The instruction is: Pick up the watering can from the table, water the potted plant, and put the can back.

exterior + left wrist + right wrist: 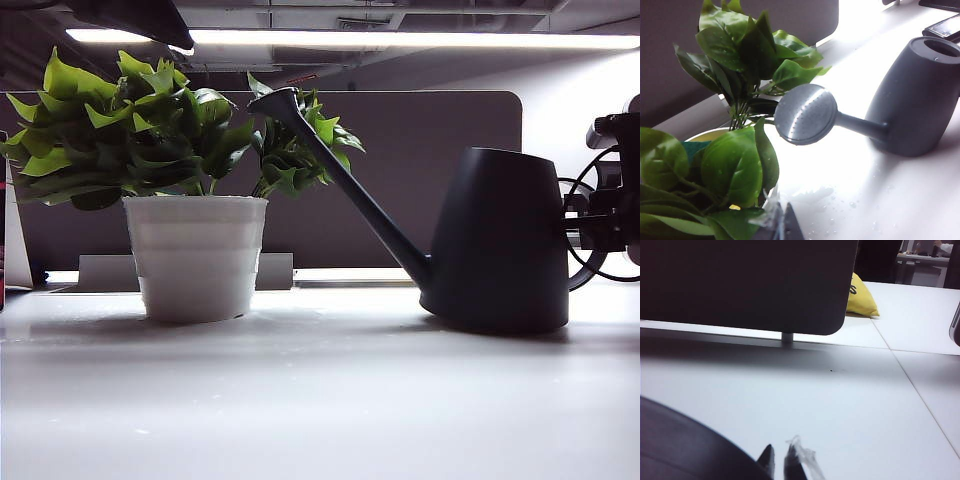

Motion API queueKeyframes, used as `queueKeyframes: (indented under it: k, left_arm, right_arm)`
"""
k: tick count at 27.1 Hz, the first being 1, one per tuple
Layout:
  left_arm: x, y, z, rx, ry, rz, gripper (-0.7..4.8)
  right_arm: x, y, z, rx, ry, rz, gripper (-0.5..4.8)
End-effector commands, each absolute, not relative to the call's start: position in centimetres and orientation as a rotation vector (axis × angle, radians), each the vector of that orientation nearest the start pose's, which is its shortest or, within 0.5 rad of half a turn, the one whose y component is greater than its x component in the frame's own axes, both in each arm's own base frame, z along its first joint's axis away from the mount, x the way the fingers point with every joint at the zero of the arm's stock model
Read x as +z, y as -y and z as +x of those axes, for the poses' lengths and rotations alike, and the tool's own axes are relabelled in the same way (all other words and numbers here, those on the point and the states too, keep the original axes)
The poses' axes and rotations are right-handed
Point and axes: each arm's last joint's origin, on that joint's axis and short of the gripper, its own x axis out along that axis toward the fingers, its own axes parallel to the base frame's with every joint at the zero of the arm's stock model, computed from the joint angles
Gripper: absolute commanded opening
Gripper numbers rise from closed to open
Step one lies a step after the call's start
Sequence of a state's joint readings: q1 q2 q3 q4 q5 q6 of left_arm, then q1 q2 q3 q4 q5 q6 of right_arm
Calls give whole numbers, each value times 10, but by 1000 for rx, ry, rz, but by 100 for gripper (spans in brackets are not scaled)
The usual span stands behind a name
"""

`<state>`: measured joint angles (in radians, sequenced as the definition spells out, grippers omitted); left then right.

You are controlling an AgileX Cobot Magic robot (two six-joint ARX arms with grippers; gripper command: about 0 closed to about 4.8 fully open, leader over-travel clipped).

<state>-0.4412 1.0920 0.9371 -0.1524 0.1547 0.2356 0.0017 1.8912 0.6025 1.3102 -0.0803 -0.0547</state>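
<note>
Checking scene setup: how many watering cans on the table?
1. The watering can is tipped back on the table right of the potted plant, spout over the leaves, right gripper holding its handle. Nothing suggests another hidden.

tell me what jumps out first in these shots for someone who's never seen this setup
The matte dark grey cone-shaped watering can is tipped back on the plain white table at right, its long thin spout reaching up into the leaves. At left sits the bushy green potted plant in its white ribbed pot. The right gripper, shut, holds the can's handle; the left gripper is close by the plant.
</note>
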Motion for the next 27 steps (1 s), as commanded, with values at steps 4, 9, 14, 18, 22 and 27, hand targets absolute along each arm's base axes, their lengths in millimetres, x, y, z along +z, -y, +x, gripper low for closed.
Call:
queueKeyframes:
  k: [4,9,14,18,22,27]
  left_arm:
    - [331,107,217,-628,-228,274,-6]
    - [331,107,216,-628,-233,274,-6]
    - [330,107,216,-629,-242,271,-6]
    - [330,107,216,-628,-245,272,-6]
    - [330,107,216,-628,-245,272,-6]
    - [329,107,216,-629,-250,272,-6]
  right_arm:
    - [150,-3,327,89,115,-7,6]
    - [147,-3,328,90,72,-4,58]
    - [146,-3,328,91,66,-3,152]
    - [146,-4,328,117,65,-5,310]
    - [146,-5,327,146,31,-3,311]
    - [150,-6,319,170,-166,-42,311]
